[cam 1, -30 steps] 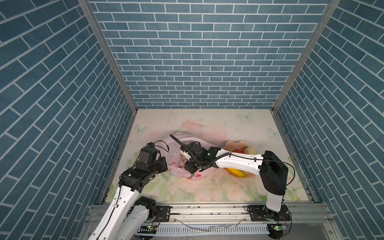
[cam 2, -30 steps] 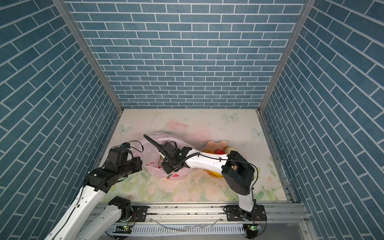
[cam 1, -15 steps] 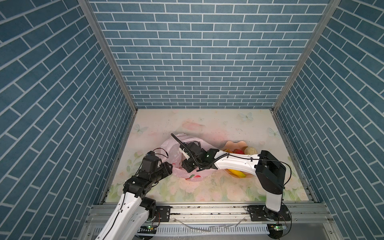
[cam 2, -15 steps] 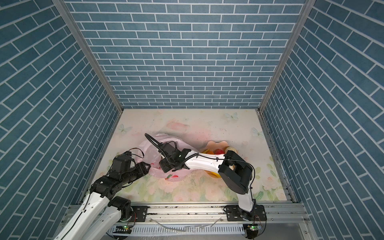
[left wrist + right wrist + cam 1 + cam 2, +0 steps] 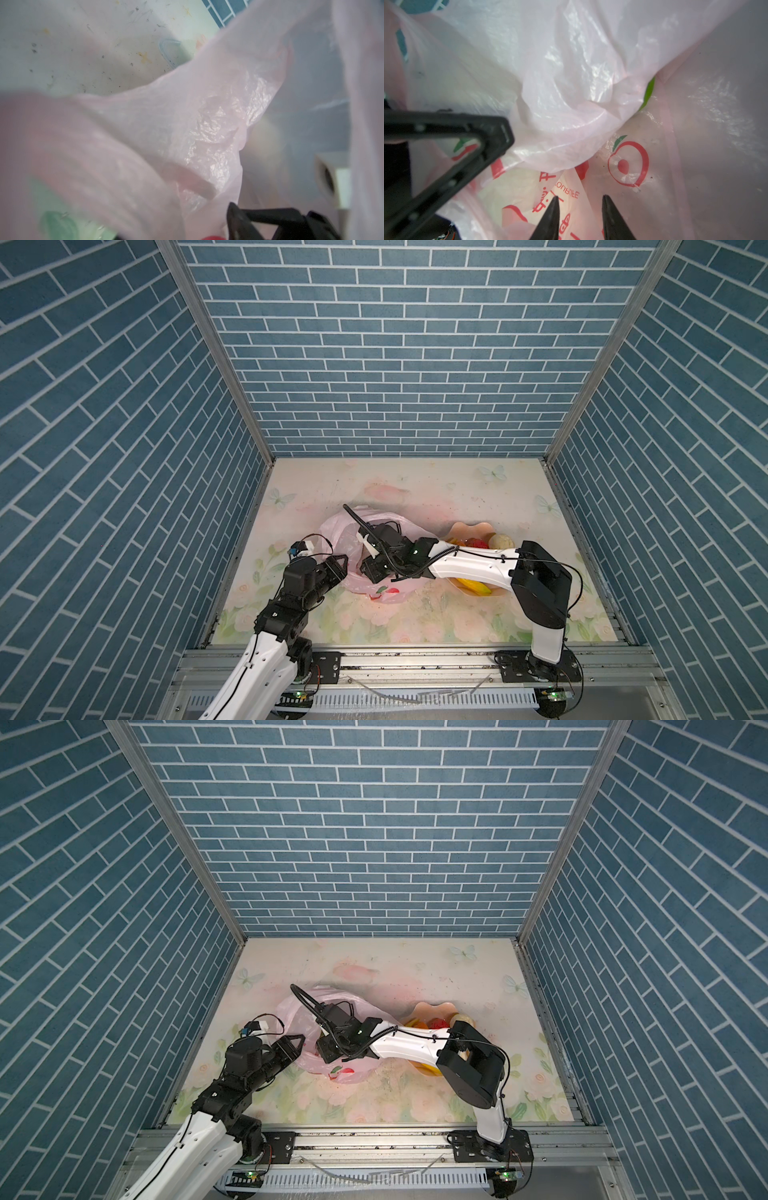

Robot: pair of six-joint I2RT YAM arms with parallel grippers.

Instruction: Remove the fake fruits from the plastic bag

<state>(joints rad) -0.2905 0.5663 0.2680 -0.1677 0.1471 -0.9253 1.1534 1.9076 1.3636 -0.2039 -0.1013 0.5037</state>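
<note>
The left gripper (image 5: 337,567), jaws apart, sits at the near-left edge of the plastic bag (image 5: 334,533) lying crumpled on the surface (image 5: 415,489), the right gripper (image 5: 580,207) reaches inside it with jaws apart and empty, and fake fruits (image 5: 501,540) rest in the bowl (image 5: 469,526) alongside.

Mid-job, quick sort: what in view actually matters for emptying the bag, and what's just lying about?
Job:
- plastic bag
- fake fruits lying outside it, including a banana
- green sliver inside the bag, likely another fruit

Lying about:
- bowl, merely holding those fruits
- floral table cover
- brick walls
</note>
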